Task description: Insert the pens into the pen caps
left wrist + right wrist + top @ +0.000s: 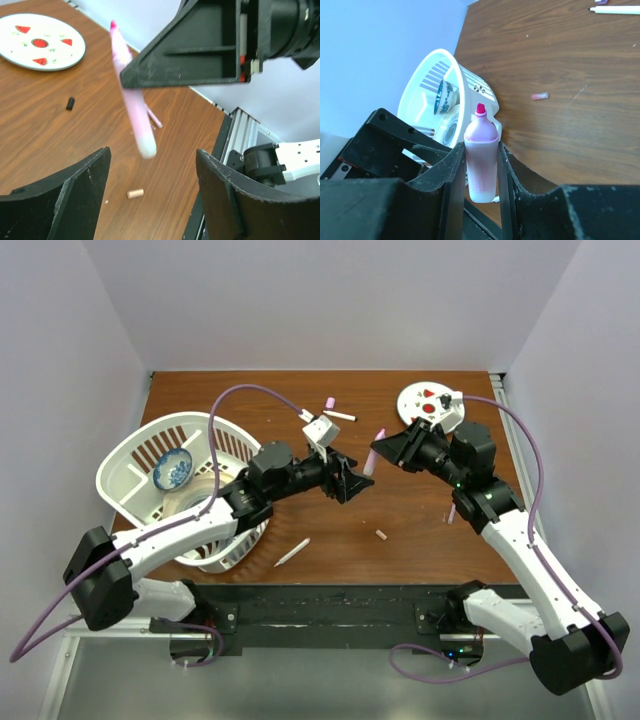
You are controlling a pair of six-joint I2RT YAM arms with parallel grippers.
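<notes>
My right gripper (pixel 378 452) is shut on a pink-lilac pen (pixel 374 454) with a magenta tip, held above the table; the right wrist view shows it upright between the fingers (pixel 481 160). My left gripper (pixel 357 481) is open and empty, facing it closely; in the left wrist view the pen's (pixel 132 102) white end hangs just beyond my left gripper (pixel 152 162). A peach cap (pixel 381 535) (pixel 135 193) lies on the table below. A black cap (pixel 70 103) lies near the plate. A lilac cap (pixel 330 402) and a white pen (pixel 340 415) lie at the back.
A white basket (pixel 130 465) holding a blue-patterned bowl (pixel 172 468) stands at the left under my left arm. A round white plate (pixel 412 396) with red spots is at the back right. Another white pen (pixel 292 552) lies near the front, and a thin pink stick (pixel 452 512) beside my right arm.
</notes>
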